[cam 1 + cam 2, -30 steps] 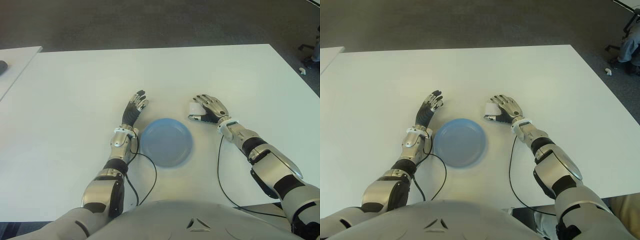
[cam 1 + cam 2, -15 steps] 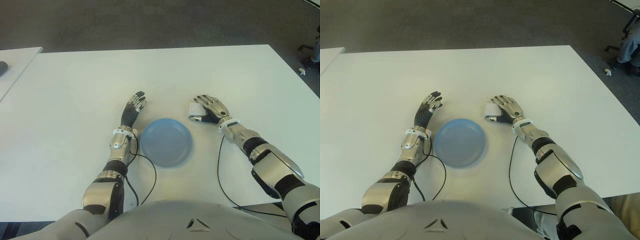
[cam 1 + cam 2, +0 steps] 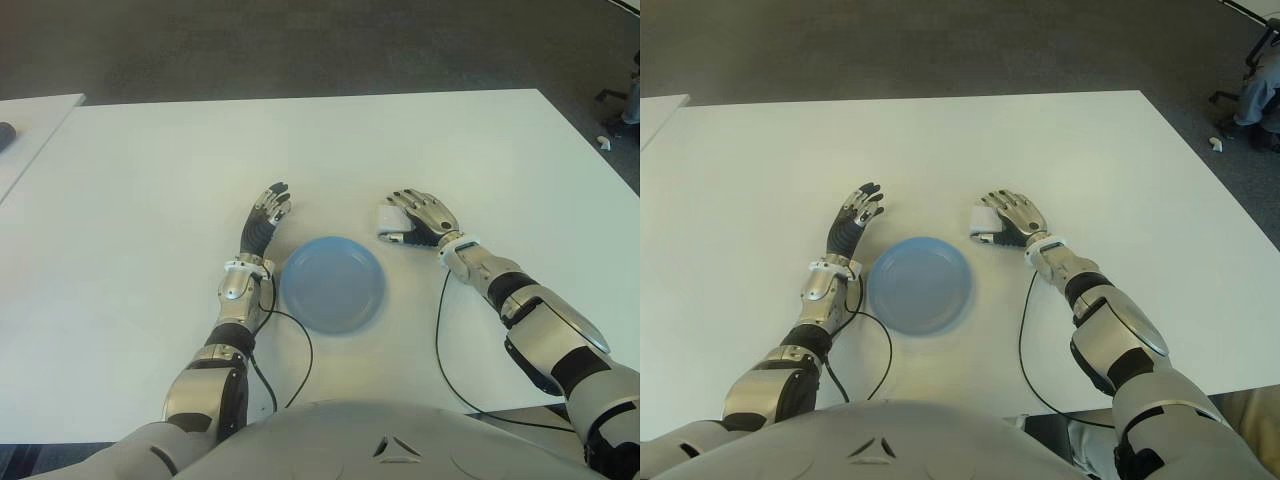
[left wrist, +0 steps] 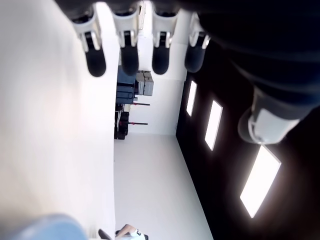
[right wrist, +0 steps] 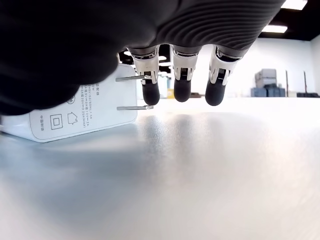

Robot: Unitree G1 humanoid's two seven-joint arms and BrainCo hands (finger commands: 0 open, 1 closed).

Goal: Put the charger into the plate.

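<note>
1. Change over the last second: small. The right hand [image 3: 420, 215] has crept slightly down and right in the eye views, staying over the charger [image 3: 388, 216]. The left hand [image 3: 266, 215] has drifted a little toward the upper left, away from the plate [image 3: 332, 284].
2. Right hand state: palm down, fingers extended and loosely spread over the charger. In the right wrist view the fingertips [image 5: 151, 94] hang just clear of the surface and are not wrapped round the charger [image 5: 75, 115], which lies flat with its prongs pointing toward them. No pinch yet; whether the thumb touches the body I cannot tell.
3. Left hand state: spread, holding nothing. It shows just left of the plate, fingers pointing to the upper part of the frame. Idle.
4. Charger location: on the worktop [image 3: 150, 200], just right of centre frame, near the plate's upper right rim but apart from it. Plate holds nothing.
5. Meaning: judged as still the grasp stage. The hand is settling over the charger; closing, lifting and carrying it lower left to the plate all remain.
6. Surface: plain white worktop, matte, faint reflection at wrist level. A cable [image 3: 438, 330] trails from each forearm.
7. Room: dark carpet [image 3: 300, 45] across the top of frame; second white table [image 3: 30, 120] at upper left edge.
</note>
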